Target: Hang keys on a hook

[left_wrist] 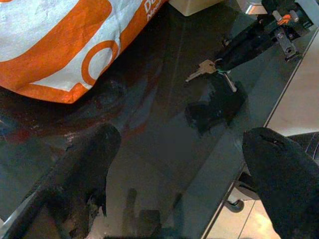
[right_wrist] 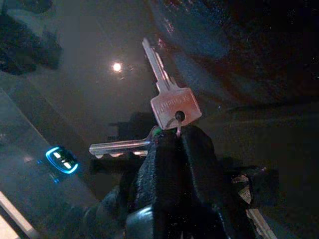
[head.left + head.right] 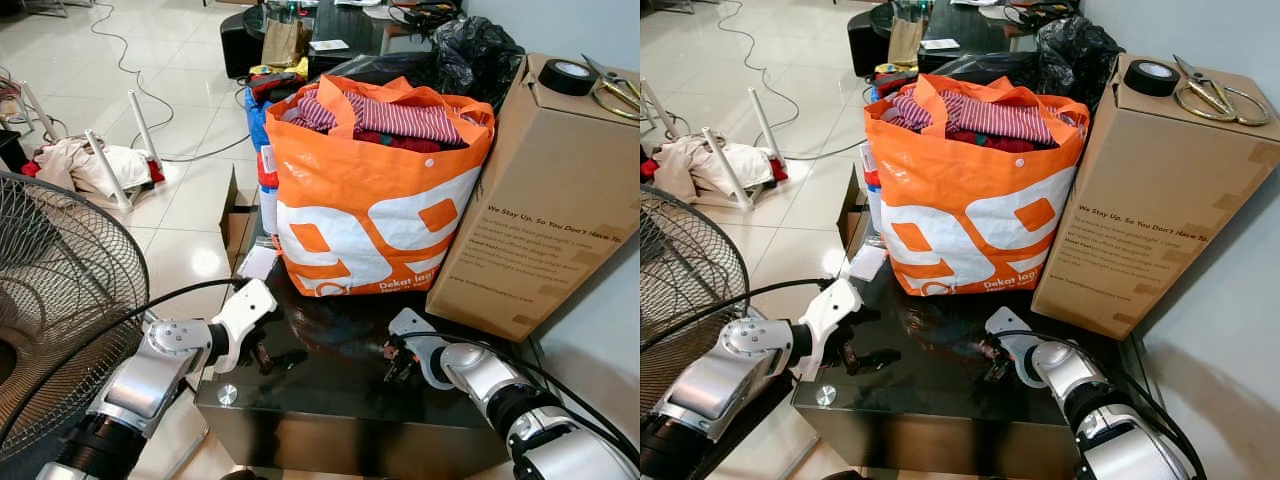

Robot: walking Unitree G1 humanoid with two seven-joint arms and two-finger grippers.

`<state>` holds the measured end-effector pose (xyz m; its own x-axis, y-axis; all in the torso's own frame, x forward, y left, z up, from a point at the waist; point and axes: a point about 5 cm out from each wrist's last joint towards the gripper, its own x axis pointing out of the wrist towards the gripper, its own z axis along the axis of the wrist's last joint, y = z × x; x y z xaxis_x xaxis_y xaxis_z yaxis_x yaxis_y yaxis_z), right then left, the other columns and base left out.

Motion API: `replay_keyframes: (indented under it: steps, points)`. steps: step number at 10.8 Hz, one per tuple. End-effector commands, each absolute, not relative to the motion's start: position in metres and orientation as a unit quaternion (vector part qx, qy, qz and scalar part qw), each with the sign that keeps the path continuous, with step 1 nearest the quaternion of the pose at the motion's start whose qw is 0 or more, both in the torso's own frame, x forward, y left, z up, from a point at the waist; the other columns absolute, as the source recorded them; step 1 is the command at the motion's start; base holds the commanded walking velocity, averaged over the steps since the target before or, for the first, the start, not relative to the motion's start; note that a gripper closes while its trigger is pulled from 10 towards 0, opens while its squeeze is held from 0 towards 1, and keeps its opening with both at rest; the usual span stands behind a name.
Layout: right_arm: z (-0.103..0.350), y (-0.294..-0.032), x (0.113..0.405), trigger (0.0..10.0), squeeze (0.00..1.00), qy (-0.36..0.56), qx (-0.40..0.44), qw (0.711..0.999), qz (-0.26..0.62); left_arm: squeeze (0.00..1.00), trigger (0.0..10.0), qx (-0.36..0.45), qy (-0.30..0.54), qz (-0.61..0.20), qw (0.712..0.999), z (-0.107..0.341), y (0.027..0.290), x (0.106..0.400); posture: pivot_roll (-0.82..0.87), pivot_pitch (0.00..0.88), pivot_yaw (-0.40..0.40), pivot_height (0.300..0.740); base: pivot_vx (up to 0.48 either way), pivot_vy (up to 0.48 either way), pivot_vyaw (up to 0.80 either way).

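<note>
Two silver keys (image 2: 172, 102) on a small ring hang from my right gripper (image 2: 174, 137), which is shut on the ring just above the black glass table (image 3: 330, 395). In the left wrist view the same keys (image 1: 202, 68) dangle from the right gripper (image 1: 239, 47) over their dark reflection. From the head, the right gripper (image 3: 398, 360) is low over the table's right half. My left gripper (image 3: 262, 355) hovers over the table's left half, open, its two black fingers (image 1: 84, 169) spread wide with nothing between them.
An orange and white bag (image 3: 370, 200) stuffed with clothes stands at the back of the table. A tall cardboard box (image 3: 540, 190) with a tape roll (image 3: 568, 76) and scissors (image 3: 615, 88) on top stands to its right. A wire fan (image 3: 60, 290) stands at my left.
</note>
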<state>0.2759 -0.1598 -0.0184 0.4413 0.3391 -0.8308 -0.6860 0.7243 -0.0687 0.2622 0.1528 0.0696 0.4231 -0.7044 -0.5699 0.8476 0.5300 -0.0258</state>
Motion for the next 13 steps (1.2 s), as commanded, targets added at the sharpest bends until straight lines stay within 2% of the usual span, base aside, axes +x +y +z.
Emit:
replay_keyframes:
  steps: [1,3,4,5,7,9,10,11,12,13]
  points:
    - [-0.017,-0.163,0.278,0.0,0.00,0.425,-0.205,0.827,0.304,0.04,10.0,0.148,0.266,-0.467,0.830,0.072,0.153,0.265,-0.06,0.000,-0.034,0.740,0.000,0.000,0.00]
    - [-0.016,-0.160,0.278,0.0,0.00,0.418,-0.188,0.833,0.309,0.04,10.0,0.151,0.266,-0.467,0.830,0.072,0.154,0.266,-0.06,0.000,-0.031,0.740,0.000,0.000,0.00]
    - [-0.014,-0.161,0.280,0.0,0.00,0.407,-0.164,0.846,0.304,0.04,10.0,0.155,0.262,-0.464,0.832,0.073,0.155,0.267,-0.04,0.000,-0.028,0.740,0.000,0.000,0.00]
    - [-0.006,-0.166,0.283,0.0,0.00,0.380,-0.144,0.865,0.294,0.03,10.0,0.161,0.244,-0.450,0.844,0.076,0.157,0.268,-0.04,0.000,-0.026,0.740,0.000,0.000,0.00]
    - [0.015,-0.179,0.283,0.0,0.00,0.318,-0.114,0.903,0.265,0.03,10.0,0.158,0.171,-0.390,0.891,0.088,0.161,0.275,-0.05,0.000,-0.008,0.740,0.000,0.000,0.00]
    - [0.049,-0.189,0.266,0.0,0.00,0.248,-0.095,0.938,0.222,0.02,10.0,0.101,0.097,-0.314,0.939,0.109,0.162,0.279,-0.06,0.000,0.003,0.740,0.000,0.000,0.00]
    - [0.062,-0.188,0.261,0.0,0.00,0.220,-0.073,0.952,0.200,0.01,10.0,0.089,0.069,-0.290,0.950,0.118,0.161,0.279,-0.06,0.000,0.003,0.740,0.000,0.000,0.00]
    - [0.079,-0.193,0.258,0.0,0.00,0.171,-0.053,0.973,0.143,0.02,10.0,0.085,0.040,-0.251,0.963,0.128,0.160,0.280,-0.06,0.000,0.004,0.740,0.000,0.000,0.00]
    - [0.101,-0.195,0.252,0.0,0.00,0.125,0.007,0.989,0.074,0.02,10.0,0.097,0.013,-0.219,0.971,0.136,0.153,0.277,-0.07,0.000,0.010,0.740,0.000,0.000,0.00]
    - [0.109,-0.193,0.254,0.0,0.00,0.091,0.025,0.994,0.056,0.02,10.0,0.096,0.008,-0.204,0.974,0.138,0.150,0.276,-0.07,0.000,0.011,0.740,0.000,0.000,0.00]
